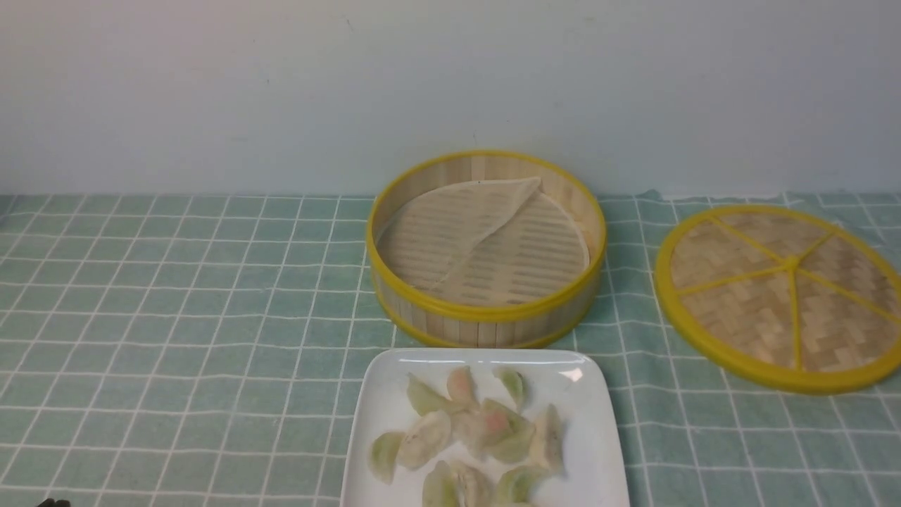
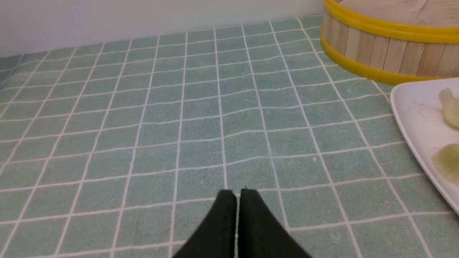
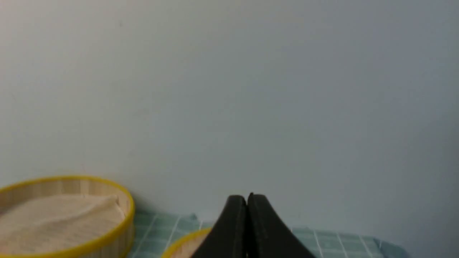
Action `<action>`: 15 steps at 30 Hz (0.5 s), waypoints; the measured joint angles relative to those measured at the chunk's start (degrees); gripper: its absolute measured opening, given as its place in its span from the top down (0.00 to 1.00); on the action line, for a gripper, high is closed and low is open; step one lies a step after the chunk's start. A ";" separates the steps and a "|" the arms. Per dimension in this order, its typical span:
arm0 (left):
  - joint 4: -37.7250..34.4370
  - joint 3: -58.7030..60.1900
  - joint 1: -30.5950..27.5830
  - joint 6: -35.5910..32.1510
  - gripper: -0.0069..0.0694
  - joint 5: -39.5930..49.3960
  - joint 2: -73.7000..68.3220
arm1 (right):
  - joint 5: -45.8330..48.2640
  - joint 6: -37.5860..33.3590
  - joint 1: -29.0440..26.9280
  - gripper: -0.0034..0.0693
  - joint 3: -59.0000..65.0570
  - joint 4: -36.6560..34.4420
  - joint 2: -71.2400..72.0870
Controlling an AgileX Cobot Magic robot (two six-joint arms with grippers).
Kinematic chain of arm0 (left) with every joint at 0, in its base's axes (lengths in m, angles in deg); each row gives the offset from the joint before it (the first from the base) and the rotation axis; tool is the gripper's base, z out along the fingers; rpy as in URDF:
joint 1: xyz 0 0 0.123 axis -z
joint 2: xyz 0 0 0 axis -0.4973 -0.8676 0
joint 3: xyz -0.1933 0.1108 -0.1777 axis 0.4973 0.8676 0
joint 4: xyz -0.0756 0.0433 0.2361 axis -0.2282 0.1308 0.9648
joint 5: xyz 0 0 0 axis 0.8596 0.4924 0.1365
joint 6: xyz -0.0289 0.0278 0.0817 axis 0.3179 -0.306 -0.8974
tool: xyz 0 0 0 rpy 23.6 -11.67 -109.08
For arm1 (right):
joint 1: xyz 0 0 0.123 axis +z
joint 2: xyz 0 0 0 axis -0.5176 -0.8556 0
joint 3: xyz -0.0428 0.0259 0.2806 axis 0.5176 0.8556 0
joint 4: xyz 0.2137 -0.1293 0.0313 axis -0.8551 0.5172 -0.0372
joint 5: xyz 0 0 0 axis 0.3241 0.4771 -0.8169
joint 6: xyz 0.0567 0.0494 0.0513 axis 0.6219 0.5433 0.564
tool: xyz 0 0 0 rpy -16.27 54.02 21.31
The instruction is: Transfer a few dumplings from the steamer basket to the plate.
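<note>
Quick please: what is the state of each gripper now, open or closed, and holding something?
Left gripper: closed, holding nothing.
Right gripper: closed, holding nothing.

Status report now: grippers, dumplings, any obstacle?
Left gripper shut, right gripper shut, both empty. Dumplings on plate; basket holds only liner. No obstacle seen.
</note>
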State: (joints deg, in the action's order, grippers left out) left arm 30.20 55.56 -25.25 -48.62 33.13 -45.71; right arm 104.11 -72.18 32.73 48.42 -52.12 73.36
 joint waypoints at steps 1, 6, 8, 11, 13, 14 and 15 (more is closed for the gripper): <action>0.00 0.00 0.00 0.00 0.92 0.00 0.00 | -2.15 0.00 0.00 0.97 2.94 0.05 0.00; 0.00 0.00 0.00 0.00 0.92 0.00 0.00 | -11.44 -0.01 0.00 0.97 19.71 0.24 -0.18; 0.00 0.00 -0.02 0.00 0.92 0.00 0.00 | -10.01 0.16 0.00 0.97 22.27 0.24 -0.18; 0.00 0.00 -0.02 0.00 0.92 0.11 0.00 | -8.30 0.29 0.00 0.97 22.10 0.45 -0.24; 0.00 0.00 -0.02 0.00 0.92 0.16 0.00 | -8.06 0.46 0.00 0.97 22.10 0.45 -0.24; 0.00 0.00 -0.02 0.00 0.92 0.16 0.00 | -8.06 1.07 0.00 0.97 22.10 0.21 -0.24; 0.00 0.00 -0.02 0.00 0.92 0.16 0.00 | -8.06 1.47 0.00 0.97 22.10 0.03 -0.24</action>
State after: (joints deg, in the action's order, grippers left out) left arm 30.20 55.56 -25.26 -48.62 33.29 -45.71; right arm 96.05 -70.71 32.73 70.52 -52.10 73.11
